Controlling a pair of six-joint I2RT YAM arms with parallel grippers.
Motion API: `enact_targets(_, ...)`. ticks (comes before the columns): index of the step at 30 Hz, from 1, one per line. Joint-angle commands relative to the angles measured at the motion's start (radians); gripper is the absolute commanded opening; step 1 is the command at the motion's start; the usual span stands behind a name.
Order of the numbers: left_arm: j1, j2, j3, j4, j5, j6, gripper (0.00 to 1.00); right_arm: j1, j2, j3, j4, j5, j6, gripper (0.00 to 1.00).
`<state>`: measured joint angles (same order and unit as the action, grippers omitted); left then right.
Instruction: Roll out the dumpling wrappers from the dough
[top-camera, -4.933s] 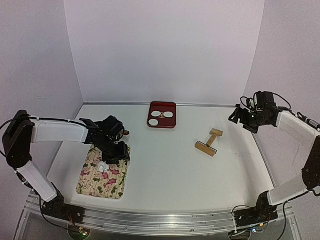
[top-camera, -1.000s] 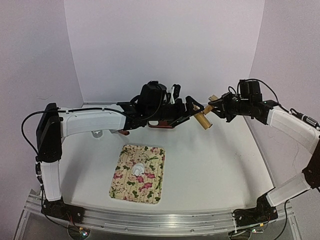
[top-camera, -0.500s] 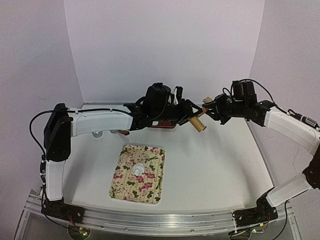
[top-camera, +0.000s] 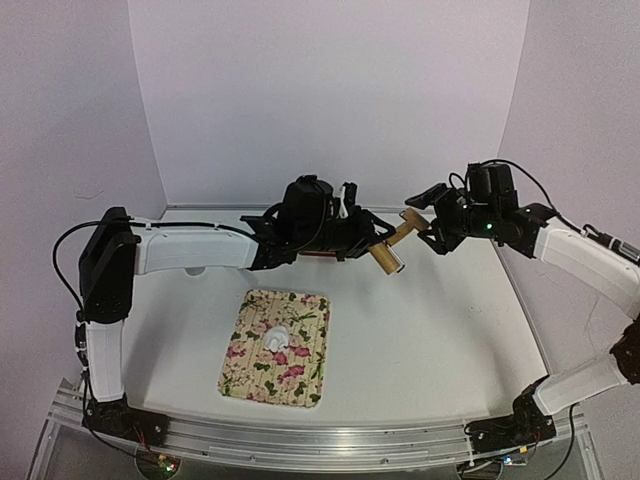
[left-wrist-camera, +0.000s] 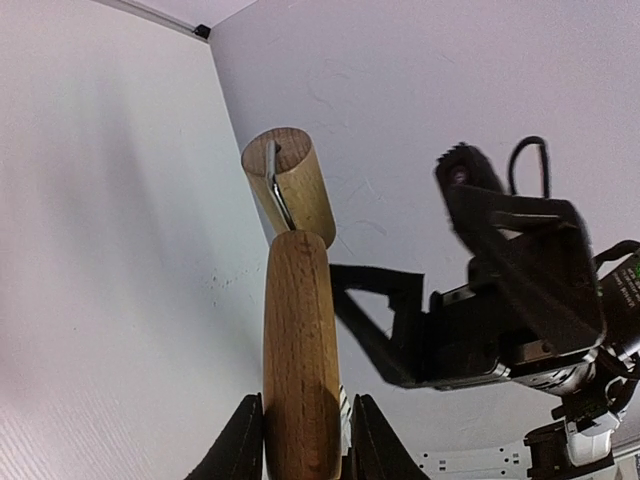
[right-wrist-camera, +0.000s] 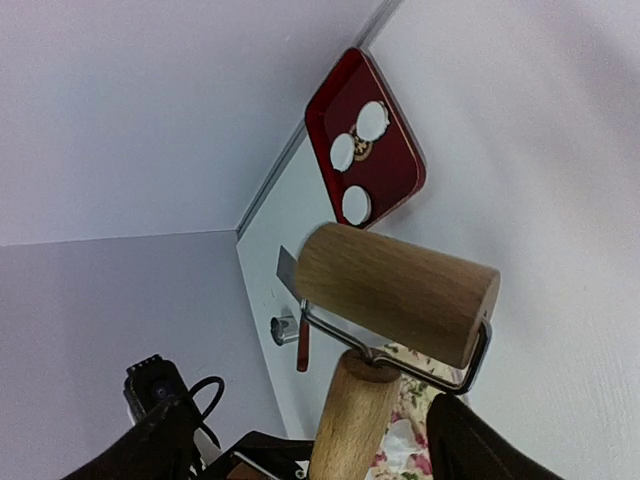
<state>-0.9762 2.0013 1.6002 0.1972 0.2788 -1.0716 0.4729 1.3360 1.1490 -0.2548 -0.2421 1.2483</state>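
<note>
A wooden roller (top-camera: 386, 259) hangs in the air over the middle of the table. My left gripper (left-wrist-camera: 305, 440) is shut on its handle (left-wrist-camera: 299, 340), with the barrel (left-wrist-camera: 292, 190) at the far end. My right gripper (right-wrist-camera: 310, 430) is open, its fingers (right-wrist-camera: 470, 440) standing wide on either side of the handle (right-wrist-camera: 355, 420) without touching it. The dough (top-camera: 275, 337) is a small white lump on the floral mat (top-camera: 300, 372). Three round dumpling wrappers (right-wrist-camera: 356, 204) lie in the red tray (right-wrist-camera: 398, 165), which my left arm mostly hides in the top view.
A small metal ring (right-wrist-camera: 283, 326) and a red-handled scraper (right-wrist-camera: 302, 348) lie near the back left wall. The ring (top-camera: 193, 268) also shows under my left arm in the top view. White walls close off the back and both sides.
My left gripper has shut on the roller's handle and my right gripper has opened and let go of it. The roller has shifted a little to the left and down.
</note>
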Motion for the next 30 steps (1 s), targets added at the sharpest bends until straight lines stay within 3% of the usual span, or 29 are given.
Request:
enact_targets(1, 0.040, -0.144, -0.028, 0.015, 0.037, -0.017, 0.00, -0.006, -0.055, 0.044, -0.014, 0.111, -0.186, 0.91)
enact_targets(3, 0.062, -0.168, -0.044, 0.008, 0.072, -0.022, 0.00, -0.017, -0.058, 0.063, -0.032, 0.110, -0.273, 0.98)
enact_targets(6, 0.101, -0.211, -0.075, -0.002, 0.135, -0.009, 0.00, -0.087, -0.050, 0.078, -0.040, 0.004, -0.397, 0.98)
enact_targets(11, 0.162, -0.298, -0.171, -0.031, 0.260, 0.052, 0.00, -0.221, 0.031, 0.123, -0.043, -0.440, -0.634, 0.98)
enact_targets(15, 0.209, -0.344, -0.234, -0.048, 0.416, 0.088, 0.00, -0.228, 0.103, 0.170, -0.042, -0.826, -0.679, 0.98)
enact_targets(25, 0.215, -0.348, -0.245, -0.030, 0.648, 0.126, 0.00, -0.186, 0.171, 0.159, -0.041, -1.101, -0.680, 0.98)
enact_targets(30, 0.216, -0.293, -0.208, 0.062, 0.733, 0.078, 0.00, -0.166, 0.217, 0.181, -0.041, -1.124, -0.676, 0.98)
